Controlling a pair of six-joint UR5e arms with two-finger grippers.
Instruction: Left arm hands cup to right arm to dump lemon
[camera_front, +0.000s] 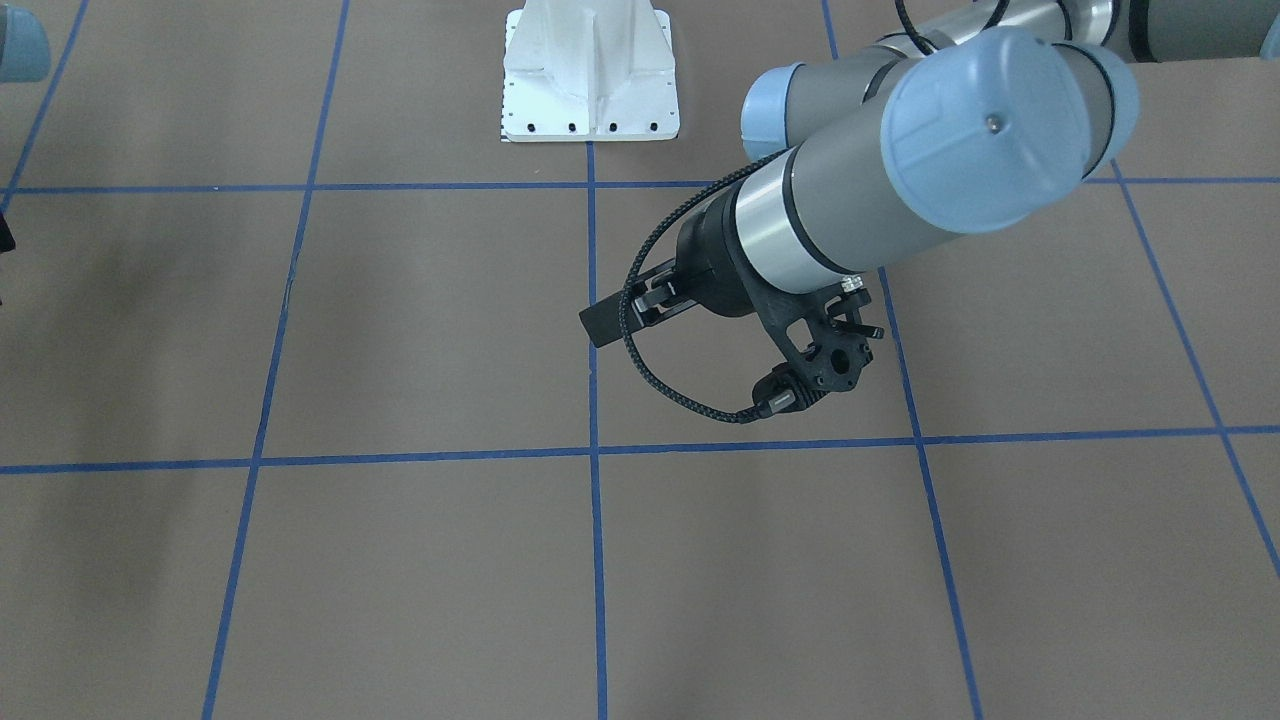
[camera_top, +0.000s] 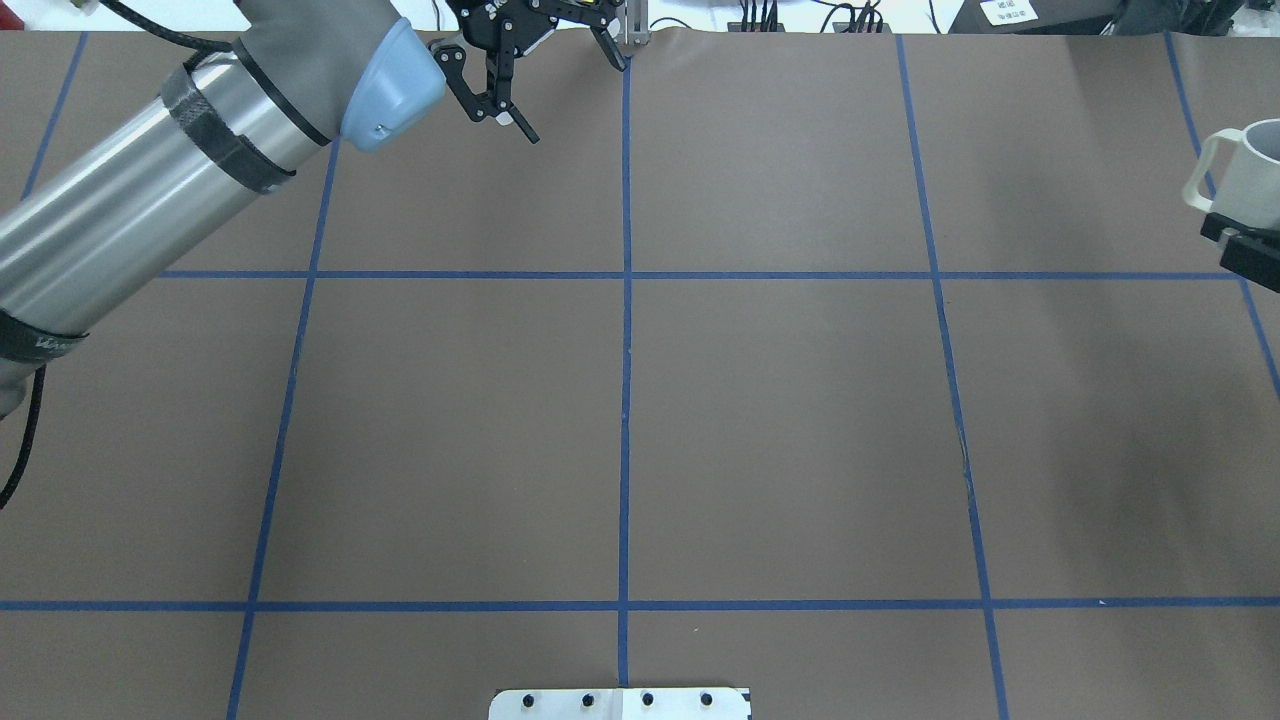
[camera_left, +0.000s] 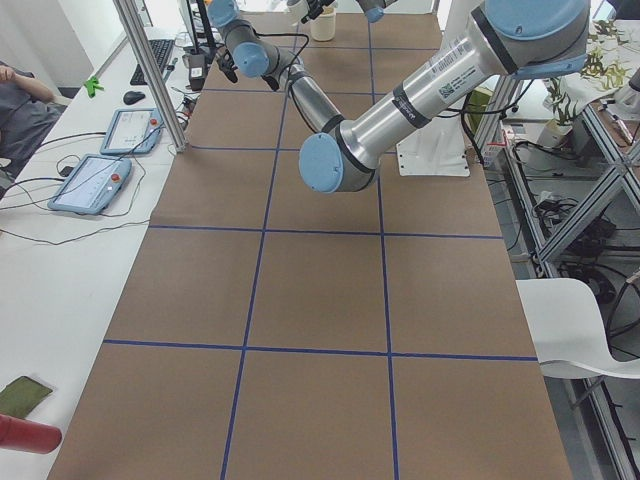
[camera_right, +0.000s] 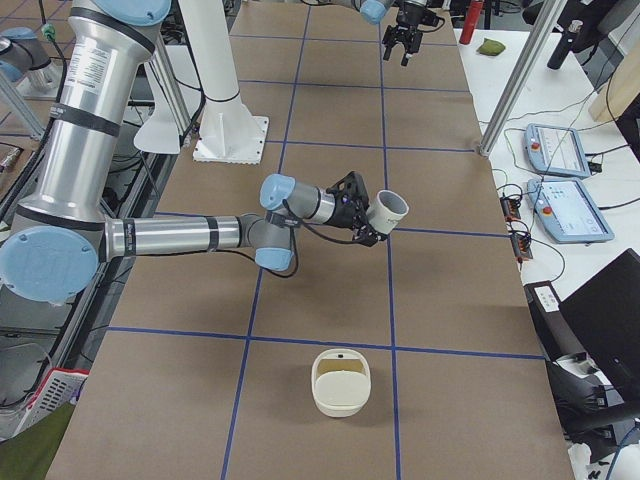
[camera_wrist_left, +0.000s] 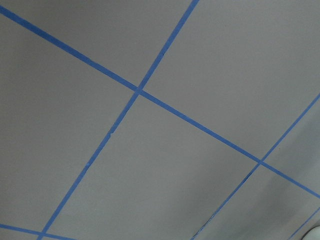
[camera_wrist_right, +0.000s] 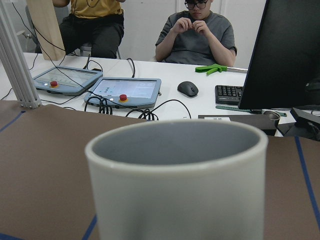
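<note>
- Exterior right view: one cup, white, sits clamped in the right end effector of the near right arm. It is held above the table, beside a blue tape line.
- Overhead view: that single cup is at the far right edge, with its handle towards the table's centre.
- Right wrist view: the cup fills the foreground with its rim level. Only its grey inner wall shows; the bottom is hidden.
- One left arm reaches to the table's far edge. Its left end effector is spread wide with nothing between the two fingers.
- One cream container with a dull yellow inside stands on the table, well apart from the cup.
- Beyond the table are two seated people, two tablets, one mouse and one keyboard.
</note>
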